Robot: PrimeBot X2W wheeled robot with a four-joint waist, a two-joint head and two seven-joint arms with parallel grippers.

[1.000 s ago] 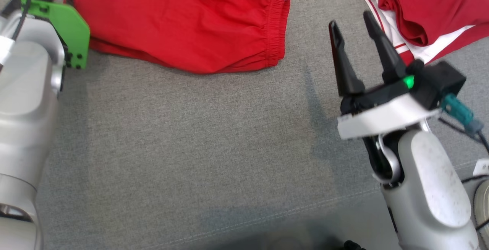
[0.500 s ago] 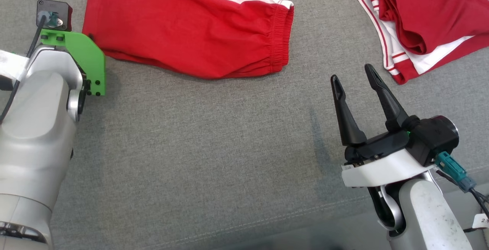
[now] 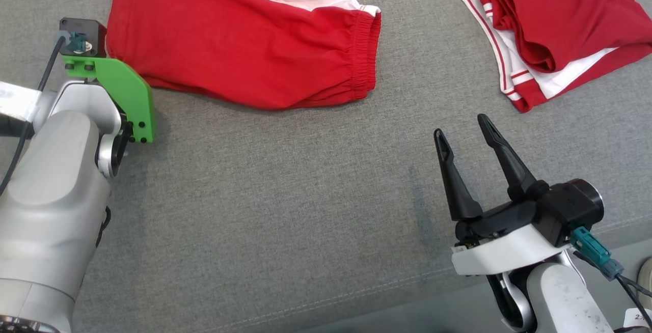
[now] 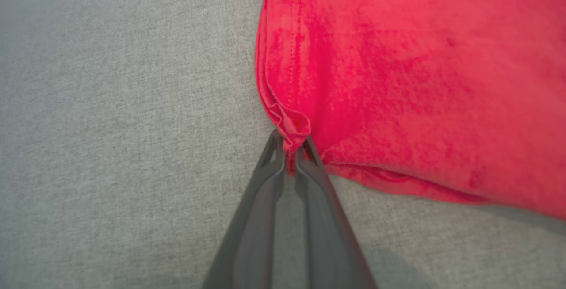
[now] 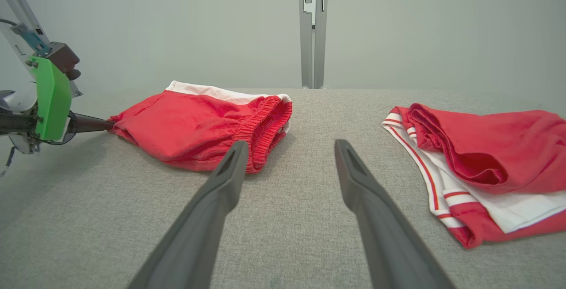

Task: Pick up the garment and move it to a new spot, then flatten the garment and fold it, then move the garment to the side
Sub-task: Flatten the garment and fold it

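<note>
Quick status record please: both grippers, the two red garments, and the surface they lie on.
left gripper: shut, pinching a corner of the red shorts
right gripper: open, holding nothing, over the surface between the two garments
red shorts: folded, lying on the surface, elastic end toward the robot's right
second red garment: folded, white striped trim, on the robot's right, untouched
surface: grey fabric

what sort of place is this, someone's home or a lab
Likely a robot test lab: a grey cloth-covered table, a bare wall with an aluminium post, and red shorts and another red garment laid out.
</note>
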